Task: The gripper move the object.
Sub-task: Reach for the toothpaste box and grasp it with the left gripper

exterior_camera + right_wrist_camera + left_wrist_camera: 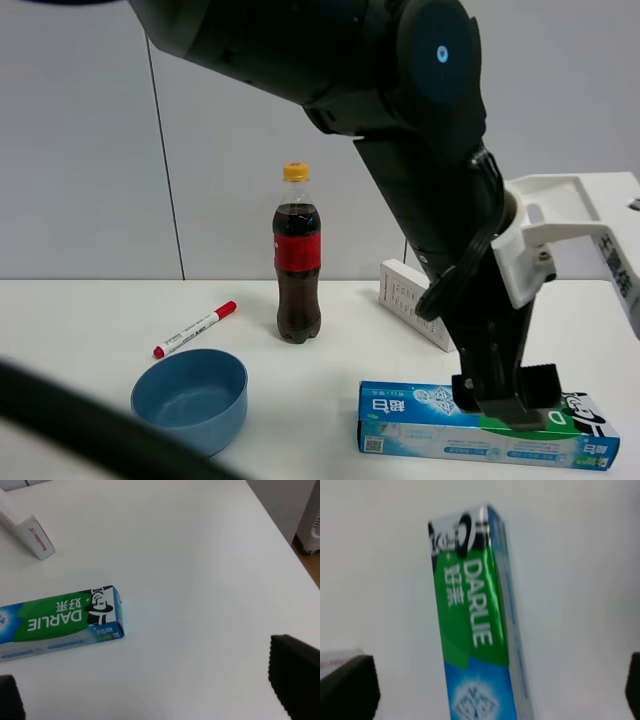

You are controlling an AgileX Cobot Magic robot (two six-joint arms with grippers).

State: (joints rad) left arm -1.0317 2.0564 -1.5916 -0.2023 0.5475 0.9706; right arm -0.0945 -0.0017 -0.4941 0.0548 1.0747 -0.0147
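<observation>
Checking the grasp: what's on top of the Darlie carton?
Only the open left gripper, poised over the carton at its green part. It does not touch the carton.

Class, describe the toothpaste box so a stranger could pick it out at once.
Find the white table, then the dark robot arm reaching down at its front right. Under the arm's black hand lies the toothpaste box: long, blue and green, unlike the shorter white box behind it.
</observation>
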